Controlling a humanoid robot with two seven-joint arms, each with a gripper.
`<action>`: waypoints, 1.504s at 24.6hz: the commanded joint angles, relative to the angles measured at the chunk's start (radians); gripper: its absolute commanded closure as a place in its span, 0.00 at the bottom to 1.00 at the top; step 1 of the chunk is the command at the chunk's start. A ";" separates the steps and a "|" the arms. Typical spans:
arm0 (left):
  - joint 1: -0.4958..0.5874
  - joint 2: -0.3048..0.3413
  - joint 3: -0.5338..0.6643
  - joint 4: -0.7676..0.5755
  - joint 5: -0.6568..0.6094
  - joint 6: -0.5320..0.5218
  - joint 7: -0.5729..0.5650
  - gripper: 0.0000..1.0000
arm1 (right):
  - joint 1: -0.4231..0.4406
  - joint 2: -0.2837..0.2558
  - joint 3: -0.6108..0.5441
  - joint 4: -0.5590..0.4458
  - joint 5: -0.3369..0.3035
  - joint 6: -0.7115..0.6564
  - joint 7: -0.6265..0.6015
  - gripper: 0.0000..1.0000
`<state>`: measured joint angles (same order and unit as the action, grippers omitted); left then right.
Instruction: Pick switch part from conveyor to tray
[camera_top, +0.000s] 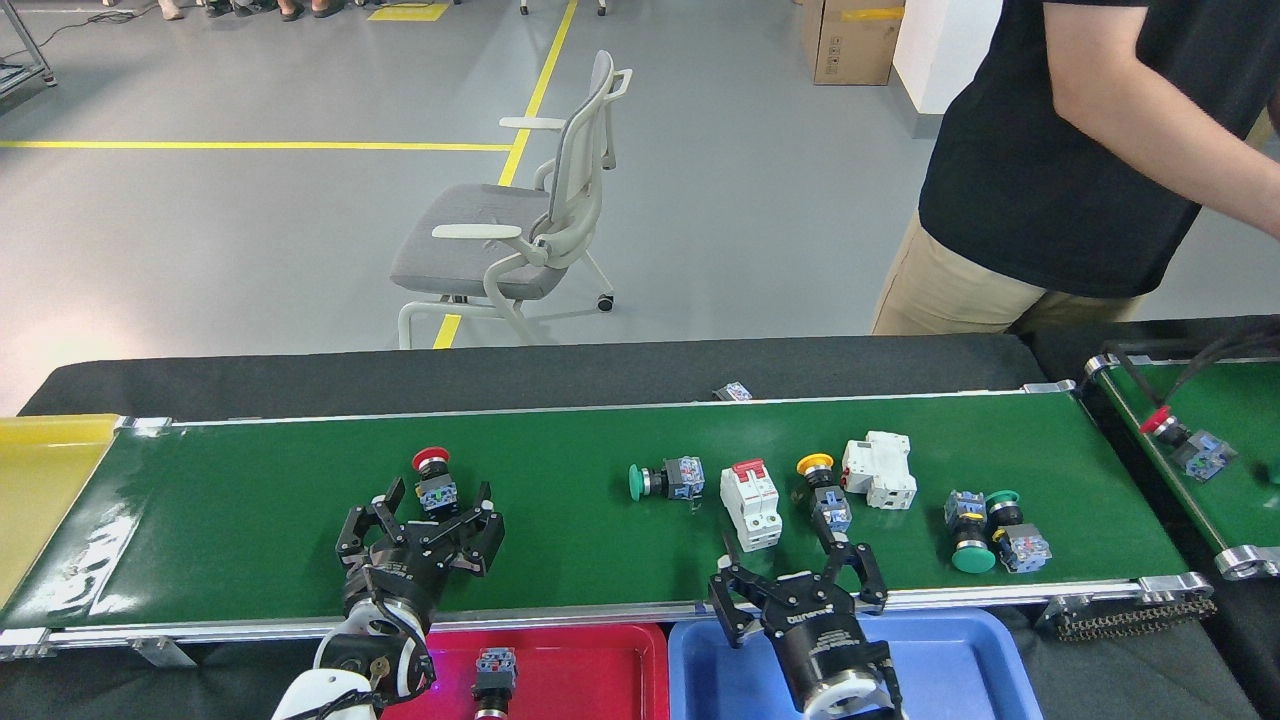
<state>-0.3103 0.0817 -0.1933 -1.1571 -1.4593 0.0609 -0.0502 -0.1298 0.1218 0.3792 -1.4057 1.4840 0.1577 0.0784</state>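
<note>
- Head view: switch parts are being carried in a loose row along the conveyor (250, 520), presumably being fed from the right end, so each one is being brought within reach of an arm.
- Red-capped switch (434, 480) is lying alone on the left stretch of the belt, well apart from the others; probably being targeted by the near arm.
- Left gripper (420, 525) is being held over the belt just in front of that switch, fingers spread wide, nothing being gripped; contact with the switch cannot be told.
- Right gripper (800, 580) is being held at the near rail, fingers spread, empty, just below the yellow-capped switch (822, 490) and the white breaker (750, 502).
- Red tray (600, 670) is being kept right under the near rail, likely so the carry is short; one switch part (493, 668) is already lying in it.
- Blue tray (960, 660) is sitting just beside it, partly being covered by the right arm.
</note>
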 joint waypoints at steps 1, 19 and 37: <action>-0.024 0.007 0.005 0.002 0.002 -0.001 0.004 0.51 | -0.045 0.019 0.013 0.028 0.002 0.060 0.011 0.05; 0.559 0.130 0.075 -0.624 0.005 -0.579 -0.060 0.71 | 0.050 -0.255 0.026 -0.291 -0.113 -0.044 -0.054 0.95; 0.677 0.075 0.572 -0.624 0.099 -0.589 -0.089 0.00 | 0.503 -0.162 -0.726 -0.318 -0.364 -0.850 -0.077 0.02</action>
<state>0.3705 0.1471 0.3574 -1.7686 -1.3801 -0.5356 -0.1287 0.3820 -0.0673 -0.3360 -1.7049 1.1226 -0.7406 -0.0107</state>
